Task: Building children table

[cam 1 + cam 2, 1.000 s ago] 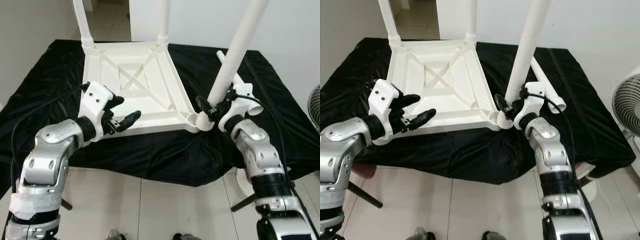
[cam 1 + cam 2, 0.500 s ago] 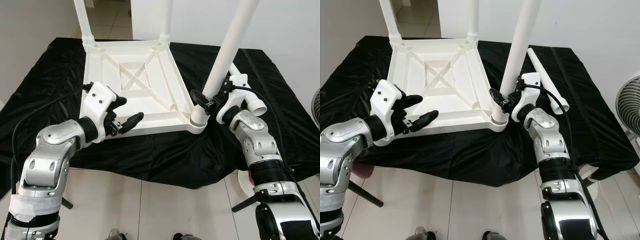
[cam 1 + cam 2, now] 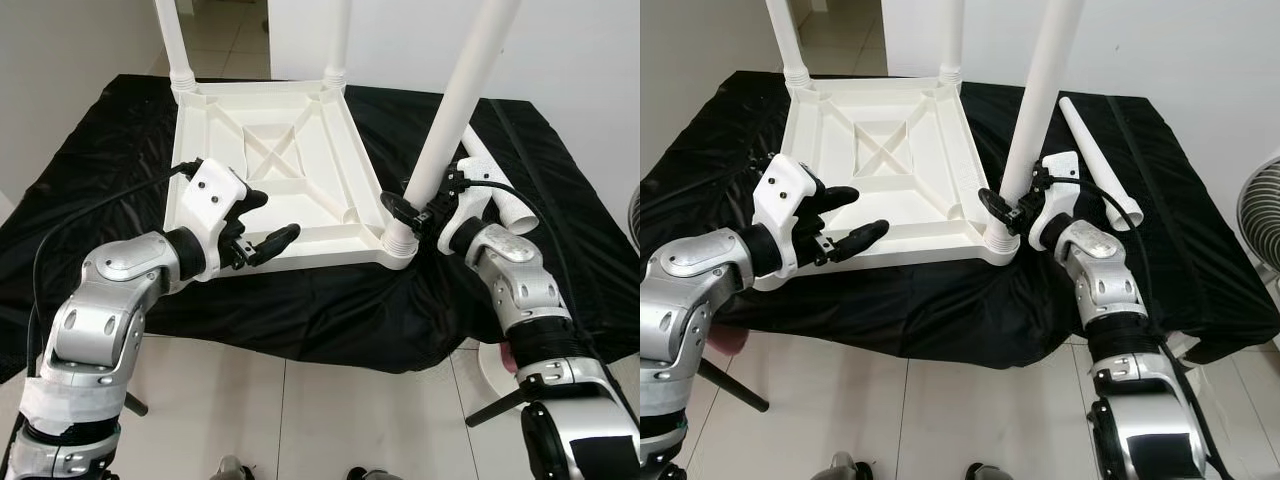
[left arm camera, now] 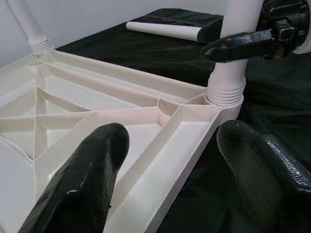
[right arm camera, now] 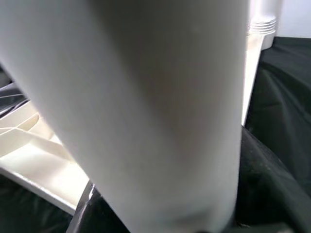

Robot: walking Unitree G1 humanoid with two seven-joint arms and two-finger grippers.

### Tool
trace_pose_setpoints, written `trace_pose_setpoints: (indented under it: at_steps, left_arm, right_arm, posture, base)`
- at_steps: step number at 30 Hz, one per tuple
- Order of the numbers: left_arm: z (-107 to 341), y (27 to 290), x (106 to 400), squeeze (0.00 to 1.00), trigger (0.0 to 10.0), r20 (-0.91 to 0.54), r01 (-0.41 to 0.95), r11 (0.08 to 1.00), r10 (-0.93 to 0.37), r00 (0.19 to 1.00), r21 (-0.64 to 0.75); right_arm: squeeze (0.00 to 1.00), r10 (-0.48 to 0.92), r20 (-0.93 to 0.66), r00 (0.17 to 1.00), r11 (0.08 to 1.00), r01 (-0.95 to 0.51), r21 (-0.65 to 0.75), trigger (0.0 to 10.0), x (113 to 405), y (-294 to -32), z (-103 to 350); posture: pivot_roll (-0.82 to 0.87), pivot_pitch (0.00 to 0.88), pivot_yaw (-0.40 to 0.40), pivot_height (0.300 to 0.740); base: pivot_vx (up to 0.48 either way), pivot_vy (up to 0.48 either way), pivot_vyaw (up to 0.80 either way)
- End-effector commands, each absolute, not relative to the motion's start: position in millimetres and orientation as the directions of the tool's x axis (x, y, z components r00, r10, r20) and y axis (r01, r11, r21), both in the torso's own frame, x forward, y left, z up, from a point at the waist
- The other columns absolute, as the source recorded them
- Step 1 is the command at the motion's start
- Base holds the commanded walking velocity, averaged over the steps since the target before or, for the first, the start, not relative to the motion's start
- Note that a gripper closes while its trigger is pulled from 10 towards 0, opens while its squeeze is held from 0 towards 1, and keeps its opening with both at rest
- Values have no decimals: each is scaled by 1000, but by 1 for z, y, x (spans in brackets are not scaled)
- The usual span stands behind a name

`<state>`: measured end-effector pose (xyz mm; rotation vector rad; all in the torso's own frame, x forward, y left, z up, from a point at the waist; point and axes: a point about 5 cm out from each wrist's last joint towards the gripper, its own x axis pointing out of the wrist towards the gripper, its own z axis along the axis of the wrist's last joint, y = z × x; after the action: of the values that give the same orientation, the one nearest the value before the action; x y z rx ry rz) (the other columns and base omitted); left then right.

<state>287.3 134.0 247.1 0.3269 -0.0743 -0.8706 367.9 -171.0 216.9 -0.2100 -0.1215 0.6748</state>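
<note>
Gripping: right gripper [image 3: 412,208] pinches the base of the near-right table leg [image 3: 462,92], just above its ribbed collar where it sits in the corner socket.
Tabletop: white plastic tabletop [image 3: 275,150] lies upside down on the black cloth [image 3: 110,150], ribbed underside up, X brace in the middle.
Legs fitted: two far legs stand in the far corner sockets, far-left leg [image 3: 170,35] and far-right leg [image 3: 338,35]; near-right one leans a bit to the robot's right.
Spare leg: loose leg [image 3: 1095,160] lies flat on the cloth, right of the tabletop, behind the right arm.
Left gripper: left gripper [image 3: 262,218] fingers spread wide, holding nothing, hovering over the near edge of the tabletop by the near-left corner.
Left wrist view: both fingers [image 4: 82,179] apart, with the tabletop rim between them; the collar of the held leg and the right gripper sit beyond.
Change, leg: 1.0 s ago the held leg's foot was outside the corner, tilted more; now it is seated in the socket and nearer upright.
Change, left: left gripper has edged forward and slightly right, spread same as before.
Other: a fan [image 3: 1265,215] stands at the right edge.
</note>
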Motion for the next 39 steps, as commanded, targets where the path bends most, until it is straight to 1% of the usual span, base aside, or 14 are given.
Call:
trace_pose_setpoints:
  at_steps: [1,2,3,4,6,7,15,17,21,25,26,31,32,39]
  left_arm:
    - [249,125,282,0,10000,-96,811,502,-830,549,299]
    - [250,119,279,0,10000,-107,845,448,-863,494,293]
    - [250,119,279,0,10000,-107,845,448,-863,494,293]
    - [250,115,277,0,10000,-122,867,401,-884,450,294]
    - [251,111,276,0,10000,-134,883,361,-901,414,299]
    - [251,110,277,0,10000,-135,884,359,-901,412,300]
    - [252,110,278,0,10000,-124,877,374,-897,425,302]
    - [252,112,279,0,10000,-121,869,391,-889,442,302]
    - [253,112,280,0,10000,-115,862,405,-883,455,307]
    - [254,113,281,0,10000,-109,856,418,-877,467,303]
    - [254,113,281,0,10000,-108,855,422,-876,470,302]
    - [254,113,281,0,10000,-106,854,424,-875,472,302]
    - [254,113,282,0,10000,-105,854,425,-875,472,299]
    - [253,112,282,0,10000,-107,857,421,-877,468,298]
  right_arm:
    - [0,644,-35,764,748,-639,-179,10000,368,-175,199]
    - [0,667,-33,744,735,-664,-138,10000,370,-178,201]
    - [0,667,-33,744,735,-664,-138,10000,370,-178,201]
    - [0,702,-32,711,705,-701,-105,10000,370,-180,202]
    - [0,733,-44,679,675,-734,-80,10000,371,-183,204]
    - [0,747,-56,662,658,-749,-82,10000,371,-183,203]
    - [0,736,-106,669,659,-743,-116,10000,373,-187,199]
    - [0,749,-135,648,630,-761,-154,10000,370,-183,194]
    - [0,726,-157,669,645,-742,-183,10000,371,-183,190]
    - [0,665,-169,728,689,-685,-239,10000,371,-184,181]
    - [0,641,-164,750,714,-661,-232,10000,370,-184,177]
    - [0,626,-154,764,736,-645,-207,10000,368,-185,173]
    - [0,562,-141,815,789,-579,-206,10000,367,-190,167]
    - [0,488,-124,864,848,-502,-167,10000,367,-197,160]
  posture:
    - [5,141,20,740]
    - [10,141,19,740]
    - [10,141,19,740]
    - [13,140,23,740]
    - [13,140,23,740]
    - [10,140,27,740]
    - [9,140,29,740]
    - [13,139,27,740]
    - [13,139,27,740]
    - [8,140,22,740]
    - [8,140,22,740]
    - [8,140,22,740]
    - [8,140,22,740]
    - [-3,136,30,740]
  base:
    - [0,0,0]
    - [0,0,0]
    - [0,0,0]
    - [0,0,0]
    - [0,0,0]
    - [0,0,0]
    - [0,0,0]
    - [0,0,0]
    - [0,0,0]
    - [0,0,0]
    - [0,0,0]
    - [0,0,0]
    - [0,0,0]
    - [0,0,0]
